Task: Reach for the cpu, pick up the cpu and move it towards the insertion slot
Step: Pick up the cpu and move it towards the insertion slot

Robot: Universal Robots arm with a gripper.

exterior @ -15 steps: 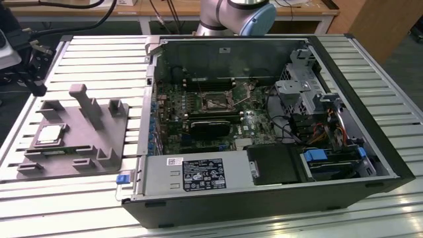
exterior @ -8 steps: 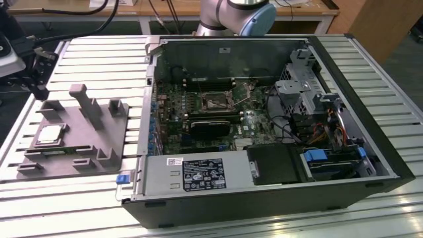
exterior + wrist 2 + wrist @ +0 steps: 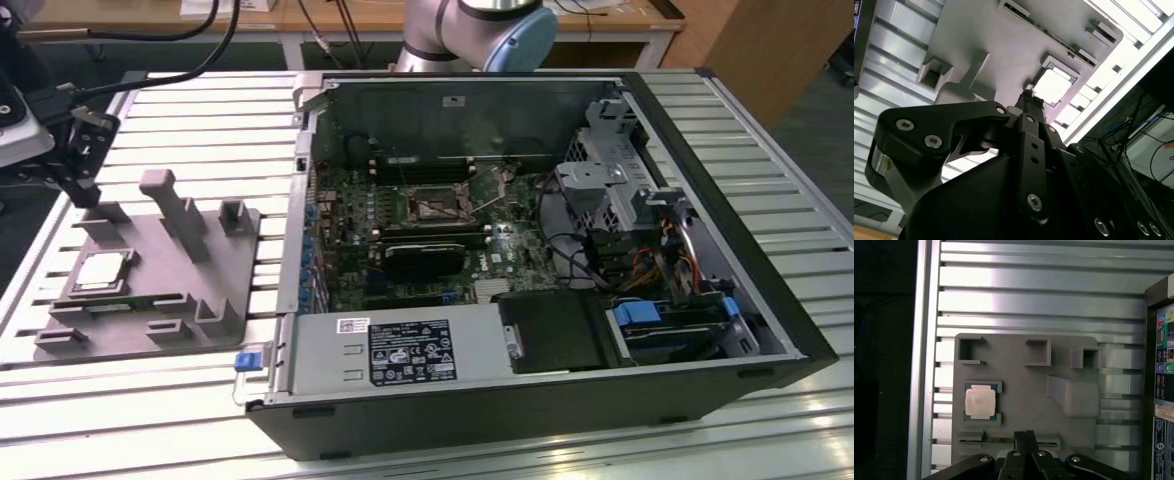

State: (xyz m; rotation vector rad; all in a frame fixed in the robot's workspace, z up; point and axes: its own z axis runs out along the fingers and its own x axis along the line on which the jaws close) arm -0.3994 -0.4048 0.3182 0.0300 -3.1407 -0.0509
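First wrist view: tool (image 3: 1024, 434) pinched closed, empty, hovering near the cpu (image 3: 980, 402) sitting in its grey fixture (image 3: 1024, 390).

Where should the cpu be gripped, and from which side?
Probably by two opposite edges of the cpu, coming straight down from above: it lies flat, face up, in a shallow seat on the grey fixture, leaving little else to pinch.
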